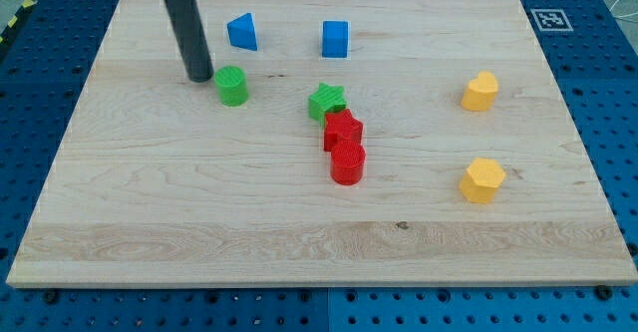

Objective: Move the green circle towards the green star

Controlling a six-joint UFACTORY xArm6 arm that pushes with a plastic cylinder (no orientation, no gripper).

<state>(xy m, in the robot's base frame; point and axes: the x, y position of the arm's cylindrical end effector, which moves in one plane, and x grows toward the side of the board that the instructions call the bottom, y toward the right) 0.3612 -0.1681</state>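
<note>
The green circle (232,86) stands on the wooden board at the upper left of centre. The green star (326,102) lies to its right, near the board's middle, about a block's width of bare wood and more between them. My tip (199,77) is at the end of the dark rod, just to the left of the green circle, close to it or barely touching.
A red star (343,130) touches the green star's lower right, with a red circle (348,163) just below it. A blue triangle (242,32) and a blue cube (336,39) sit near the top. A yellow heart (480,91) and a yellow hexagon (483,179) lie on the right.
</note>
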